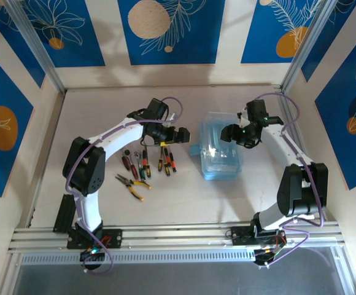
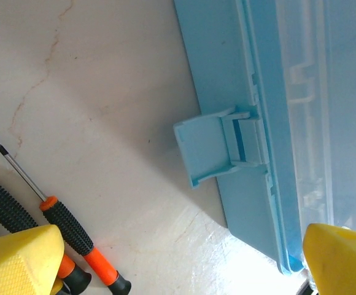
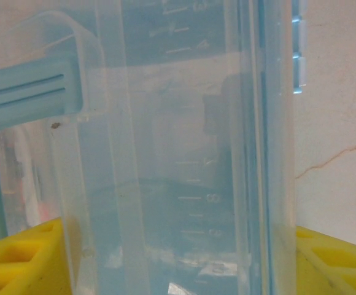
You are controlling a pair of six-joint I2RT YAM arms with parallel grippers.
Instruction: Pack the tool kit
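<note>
**A:** Top external first. The light-blue case (image 1: 221,150) lies on the surface (image 1: 104,110) right of centre, and its lid looks down. The screwdrivers (image 1: 147,165) and the yellow-handled pliers (image 1: 131,181) lie on the surface to its left, apart from it.

**B:** And the left side?

**A:** That view shows the left gripper open. On my left wrist camera the left fingers (image 2: 18,261) are spread wide, one at each lower corner of the frame, and they grip nothing. This view shows the latch (image 2: 218,147) sticking out from the case's side. Two orange-and-black screwdriver handles lie at lower left.

**B:** Right wrist?

**A:** The right fingers (image 3: 334,261) sit apart at the lower corners, and the translucent case spans the gap between them. I cannot tell whether they press on it. The case's blue handle (image 3: 30,92) is at upper left.
</note>
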